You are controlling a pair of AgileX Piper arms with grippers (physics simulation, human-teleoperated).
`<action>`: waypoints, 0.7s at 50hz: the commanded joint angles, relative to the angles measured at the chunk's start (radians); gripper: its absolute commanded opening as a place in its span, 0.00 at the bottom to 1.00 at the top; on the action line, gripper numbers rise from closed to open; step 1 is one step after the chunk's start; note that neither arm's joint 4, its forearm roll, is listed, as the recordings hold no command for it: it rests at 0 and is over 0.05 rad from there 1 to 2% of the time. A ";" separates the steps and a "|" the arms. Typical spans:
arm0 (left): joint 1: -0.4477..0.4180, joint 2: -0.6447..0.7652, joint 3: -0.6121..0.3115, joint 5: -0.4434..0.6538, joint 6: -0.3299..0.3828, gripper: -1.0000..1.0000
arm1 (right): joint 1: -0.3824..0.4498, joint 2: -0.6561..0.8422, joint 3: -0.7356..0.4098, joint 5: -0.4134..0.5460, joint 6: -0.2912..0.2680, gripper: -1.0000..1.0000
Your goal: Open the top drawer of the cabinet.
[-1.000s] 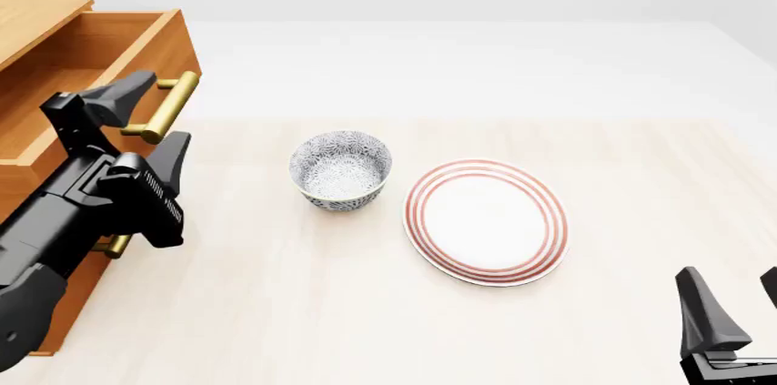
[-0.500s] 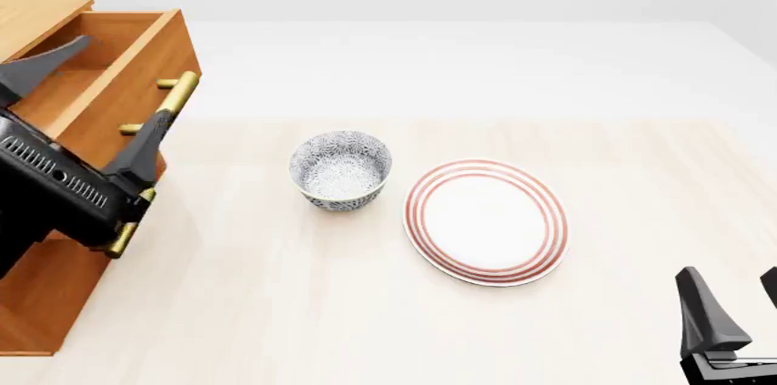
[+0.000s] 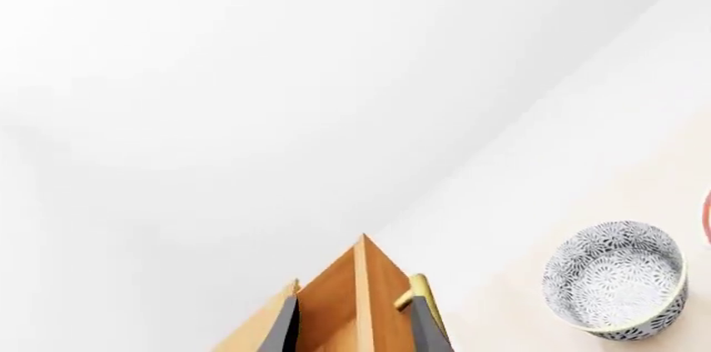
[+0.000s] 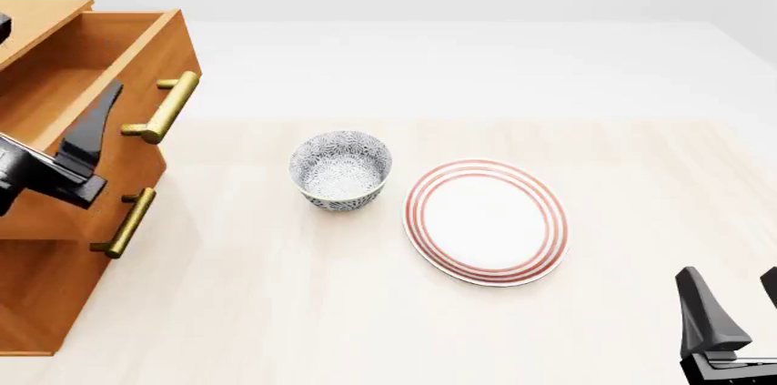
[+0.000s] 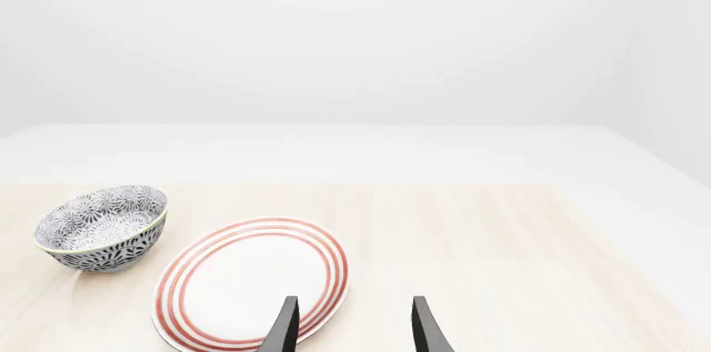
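The cabinet (image 4: 49,285) stands at the table's left edge. Its top drawer (image 4: 144,66) is pulled out, and the gold bar handle (image 4: 164,107) on its front is free. My left gripper (image 4: 55,55) hovers open over the drawer, mostly off the view's left edge, with one dark finger (image 4: 91,135) showing. In the left wrist view the drawer's corner (image 3: 358,302) and handle (image 3: 427,302) appear beyond the open left gripper (image 3: 355,331). My right gripper (image 4: 732,292) is open and holds nothing at the near right, also seen as the right gripper (image 5: 355,323) in its wrist view.
A blue-patterned bowl (image 4: 341,169) sits mid-table, with a red-ringed white plate (image 4: 487,221) to its right. The second drawer's handle (image 4: 127,221) sticks out below the top drawer. In the right wrist view the bowl (image 5: 102,227) and plate (image 5: 250,281) lie ahead of the fingers.
My left gripper has lifted off the top drawer's handle and drawn back to the left, now mostly out of the front view. The drawer stays pulled out. The right arm has not moved.
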 commanded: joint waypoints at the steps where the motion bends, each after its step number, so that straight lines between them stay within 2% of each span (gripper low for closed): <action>1: 0.046 -0.015 -0.066 0.103 -0.118 1.00 | 0.000 0.000 0.000 0.000 0.000 1.00; 2: 0.070 -0.016 -0.081 0.137 -0.139 1.00 | 0.000 0.000 0.000 0.000 0.000 1.00; 4: 0.057 0.012 -0.118 0.167 -0.185 1.00 | 0.000 0.000 0.000 0.000 0.000 1.00; 9: 0.069 0.038 -0.137 0.194 -0.192 1.00 | 0.000 0.000 0.000 0.000 0.000 1.00; 16: 0.072 0.073 -0.200 0.264 -0.246 1.00 | 0.000 0.000 0.000 0.000 0.000 1.00; 18: 0.113 0.087 -0.224 0.317 -0.278 1.00 | 0.000 0.000 0.000 0.000 0.000 1.00; 22: 0.088 0.140 -0.289 0.374 -0.380 1.00 | 0.000 0.000 0.000 0.000 0.000 1.00; 26: 0.123 0.131 -0.283 0.384 -0.372 1.00 | 0.000 0.000 0.000 0.000 0.000 1.00; 30: 0.118 0.142 -0.326 0.432 -0.432 1.00 | 0.000 0.000 0.000 0.000 0.000 1.00; 35: 0.150 0.155 -0.369 0.491 -0.461 1.00 | 0.000 0.000 0.000 0.000 0.000 1.00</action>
